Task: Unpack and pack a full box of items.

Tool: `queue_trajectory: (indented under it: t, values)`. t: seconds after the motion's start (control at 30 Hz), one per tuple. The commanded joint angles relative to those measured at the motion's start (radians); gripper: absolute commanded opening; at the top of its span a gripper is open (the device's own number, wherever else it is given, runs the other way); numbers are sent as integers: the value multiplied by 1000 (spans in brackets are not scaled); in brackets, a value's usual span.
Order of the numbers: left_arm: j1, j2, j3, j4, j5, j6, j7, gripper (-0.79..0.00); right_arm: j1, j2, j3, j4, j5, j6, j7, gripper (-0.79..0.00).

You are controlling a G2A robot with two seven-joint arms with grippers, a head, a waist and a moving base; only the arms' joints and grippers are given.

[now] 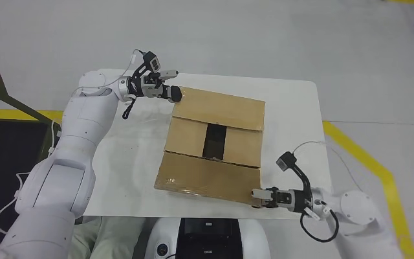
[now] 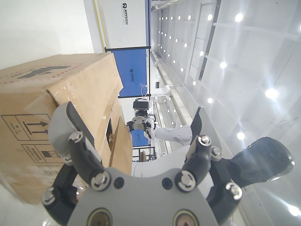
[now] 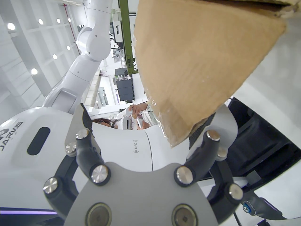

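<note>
A brown cardboard box point(image 1: 213, 146) sits mid-table, its two top flaps nearly closed with a dark gap point(image 1: 214, 142) between them. My left gripper point(image 1: 173, 93) is at the box's far left top corner. In the left wrist view this gripper point(image 2: 134, 121) is open, one finger point(image 2: 70, 116) against the box point(image 2: 70, 76) edge. My right gripper point(image 1: 257, 193) is at the near right corner. In the right wrist view it point(image 3: 143, 123) is open, and the near flap's corner point(image 3: 192, 59) juts between its fingers. The box's contents are hidden.
The white table point(image 1: 291, 103) has bare room to the right of the box and a strip about as wide on its left. The box's near edge lies close to the table's front edge. Yellow floor tape point(image 1: 362, 152) runs beyond the table's right side.
</note>
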Motion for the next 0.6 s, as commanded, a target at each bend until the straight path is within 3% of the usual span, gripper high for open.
queue_trajectory:
  t: [0.0, 0.23, 0.57]
  values:
    - [0, 0, 0, 0, 0, 0, 0, 0, 0, 2, 10, -5, 31, -10, 2, 0]
    - [0, 0, 0, 0, 0, 0, 0, 0, 5, 7, 37, -35, 73, -43, -30, 0]
    - [0, 0, 0, 0, 0, 0, 0, 0, 53, 11, 22, -57, -28, -80, -148, 0]
